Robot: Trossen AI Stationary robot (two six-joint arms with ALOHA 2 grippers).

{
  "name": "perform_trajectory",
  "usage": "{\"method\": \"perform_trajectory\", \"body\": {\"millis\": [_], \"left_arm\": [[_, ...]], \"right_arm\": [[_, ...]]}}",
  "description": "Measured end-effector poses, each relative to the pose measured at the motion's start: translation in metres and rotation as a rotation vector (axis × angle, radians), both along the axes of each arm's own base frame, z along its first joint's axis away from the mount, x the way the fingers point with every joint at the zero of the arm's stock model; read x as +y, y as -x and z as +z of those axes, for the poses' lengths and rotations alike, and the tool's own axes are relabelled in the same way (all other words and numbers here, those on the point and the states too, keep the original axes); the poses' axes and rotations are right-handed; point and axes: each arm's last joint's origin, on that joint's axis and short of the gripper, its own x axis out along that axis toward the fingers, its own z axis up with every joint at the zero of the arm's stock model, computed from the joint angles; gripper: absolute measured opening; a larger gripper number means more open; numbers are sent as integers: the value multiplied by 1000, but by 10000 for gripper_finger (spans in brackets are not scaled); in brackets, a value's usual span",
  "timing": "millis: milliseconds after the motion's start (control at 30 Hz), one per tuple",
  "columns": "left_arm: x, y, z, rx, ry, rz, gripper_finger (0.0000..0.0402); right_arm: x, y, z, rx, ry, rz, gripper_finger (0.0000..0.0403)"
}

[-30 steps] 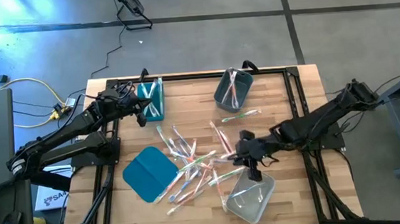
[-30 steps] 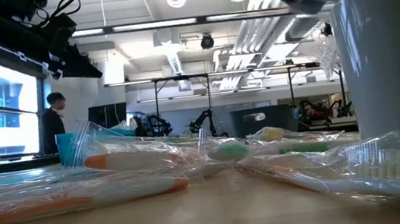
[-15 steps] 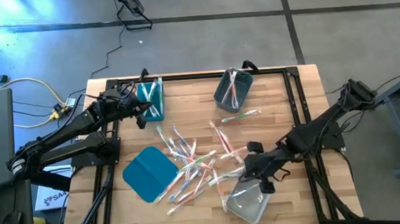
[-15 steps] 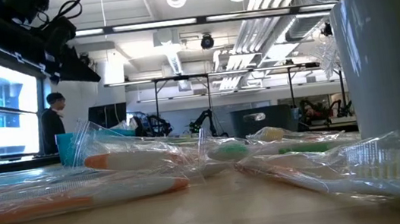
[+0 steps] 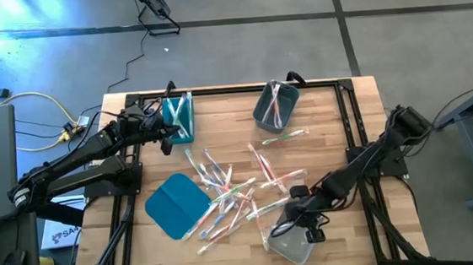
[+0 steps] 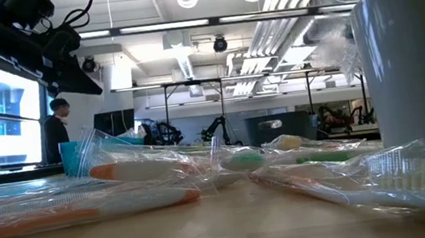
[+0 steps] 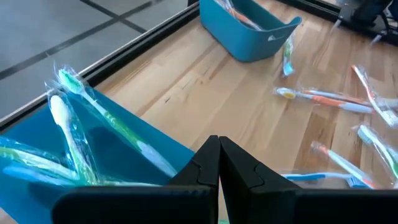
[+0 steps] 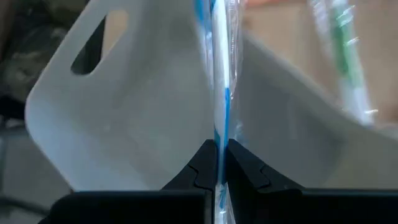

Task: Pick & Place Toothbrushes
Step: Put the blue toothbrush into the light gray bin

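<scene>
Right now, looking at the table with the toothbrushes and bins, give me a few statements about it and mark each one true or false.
1. The right tool is shut on a blue toothbrush over the clear bin. True.
2. The left tool holds a green toothbrush. False: it is shut and holds nothing, above the teal bin.
3. The flat teal lid covers the teal bin. False: it lies on the table, apart from that bin.
4. The grey bin already holds toothbrushes. True.
5. Loose toothbrushes lie in the middle of the table. True.
</scene>
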Motion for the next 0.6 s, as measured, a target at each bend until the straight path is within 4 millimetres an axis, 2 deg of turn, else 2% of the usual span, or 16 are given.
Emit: {"method": "perform_trajectory", "body": {"millis": [200, 367, 600], "left_arm": [[-1, 1, -2, 20, 14, 0, 1], [-1, 1, -2, 23, 16, 0, 1], [-1, 1, -2, 23, 16, 1, 1]], "right_arm": [[-1, -2, -2, 0, 10, -23, 23], [-7, -6, -2, 18, -2, -164, 66], [-7, -6, -2, 38, -39, -142, 112]]}}
